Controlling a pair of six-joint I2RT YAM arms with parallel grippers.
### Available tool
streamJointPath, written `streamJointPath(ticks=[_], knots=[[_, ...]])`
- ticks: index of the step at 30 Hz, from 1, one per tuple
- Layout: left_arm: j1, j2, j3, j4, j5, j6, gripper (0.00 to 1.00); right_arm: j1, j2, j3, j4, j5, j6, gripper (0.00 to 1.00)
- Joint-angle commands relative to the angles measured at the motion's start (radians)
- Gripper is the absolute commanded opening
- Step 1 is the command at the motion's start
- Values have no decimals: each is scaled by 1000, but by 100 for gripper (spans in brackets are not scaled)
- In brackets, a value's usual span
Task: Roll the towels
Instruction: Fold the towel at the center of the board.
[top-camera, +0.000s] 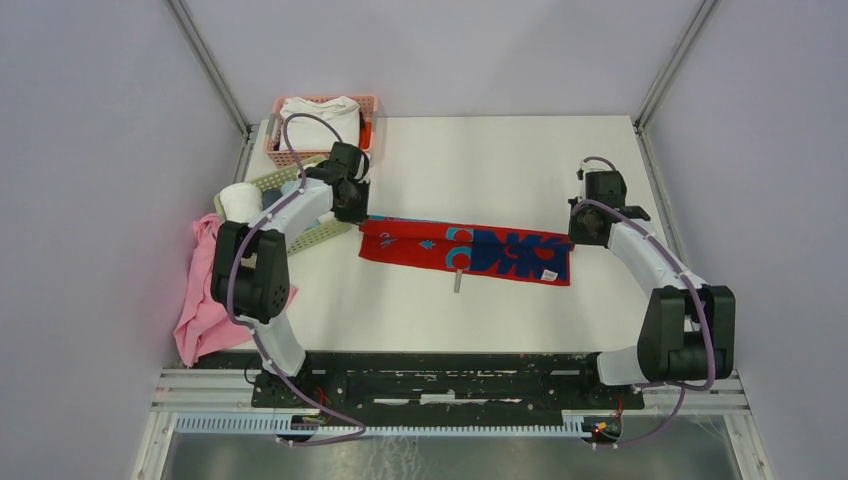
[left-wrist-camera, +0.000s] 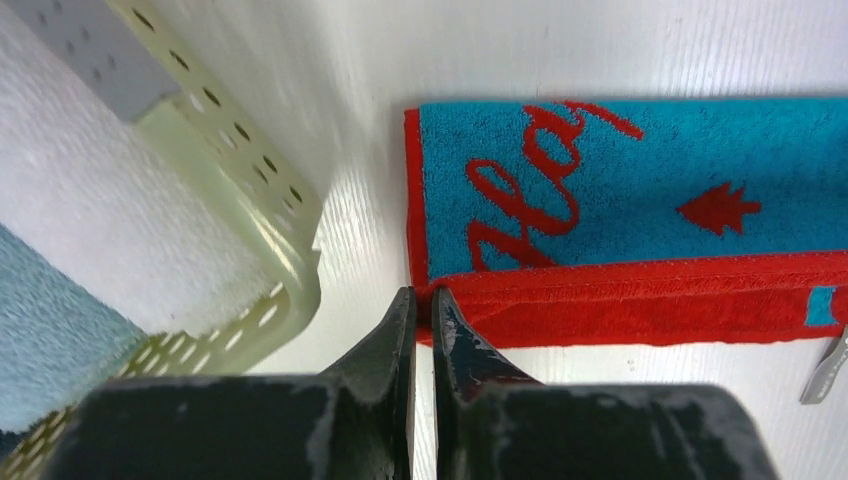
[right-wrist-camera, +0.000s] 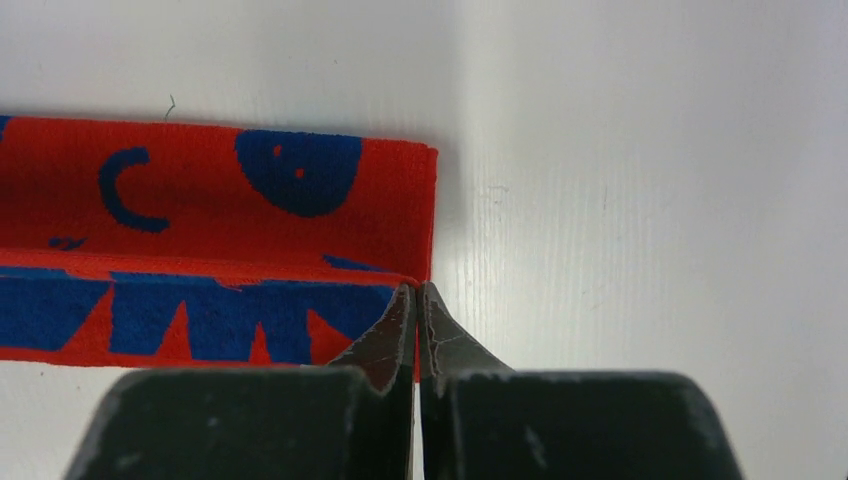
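The red towel with teal-blue marks (top-camera: 465, 250) is partly lifted off the table, folded lengthwise into a long strip. My left gripper (top-camera: 350, 212) is at its left end; in the left wrist view the gripper (left-wrist-camera: 420, 298) has its jaws pinched on the red folded edge (left-wrist-camera: 640, 300). My right gripper (top-camera: 586, 226) is at the right end; in the right wrist view the gripper (right-wrist-camera: 417, 292) is shut on the towel's end edge (right-wrist-camera: 250, 200). A white towel (top-camera: 320, 112) lies in the pink basket. A white roll (left-wrist-camera: 110, 210) and a light blue towel (left-wrist-camera: 45, 340) sit in the pale green basket.
The pink basket (top-camera: 368, 105) stands at the back left. The pale green basket (top-camera: 325, 232) is beside my left gripper, its rim (left-wrist-camera: 285, 275) close to the fingers. A plain pink cloth (top-camera: 205, 300) hangs over the table's left edge. A grey tag (top-camera: 458, 281) sticks out from the towel's near edge.
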Motion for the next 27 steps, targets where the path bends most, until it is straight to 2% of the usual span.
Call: streamJointPath(ticks=[1, 9, 16, 27], knots=[[11, -77, -56, 39, -21, -60, 3, -6, -71, -45, -1, 66, 70, 3], [9, -49, -108, 29, -21, -85, 4, -6, -42, -113, -43, 61, 137, 4], [4, -61, -119, 17, -30, -107, 7, -6, -24, -80, -93, 37, 162, 6], [3, -120, -110, 1, -36, -113, 6, -6, -128, -52, -155, 57, 167, 7]])
